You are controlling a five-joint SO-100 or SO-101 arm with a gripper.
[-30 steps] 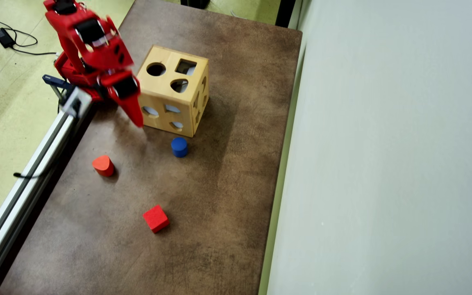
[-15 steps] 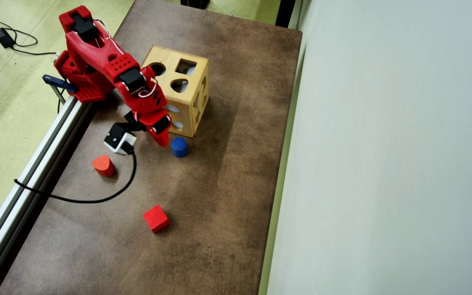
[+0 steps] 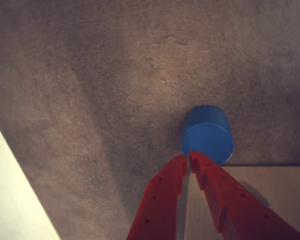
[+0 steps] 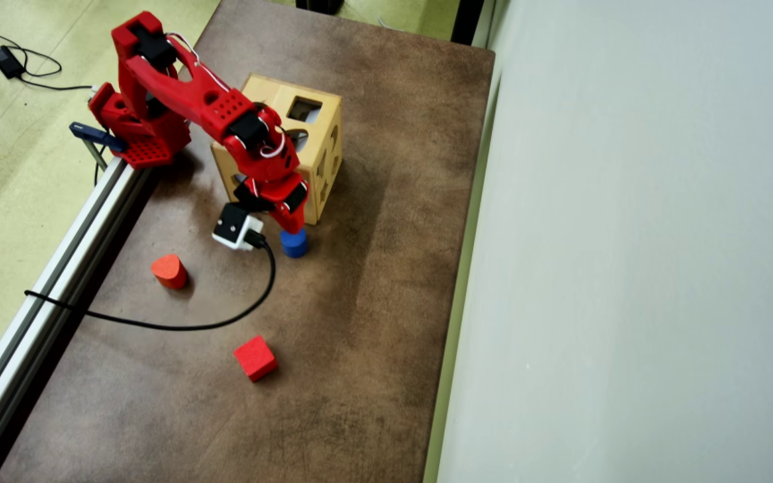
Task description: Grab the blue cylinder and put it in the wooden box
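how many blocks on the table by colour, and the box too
blue: 1, the blue cylinder
red: 2, the red rounded block and the red cube
light wood: 1, the wooden box
total: 4

No legible text, labels, brand marks, numbers or signs appear in the wrist view or the overhead view. Surfaces checked in the overhead view: the wooden box point(image 4: 323, 144) above centre left, the arm point(image 4: 185, 94) at upper left, and the power adapter point(image 4: 5, 60) on the floor at upper left. All are unmarked.
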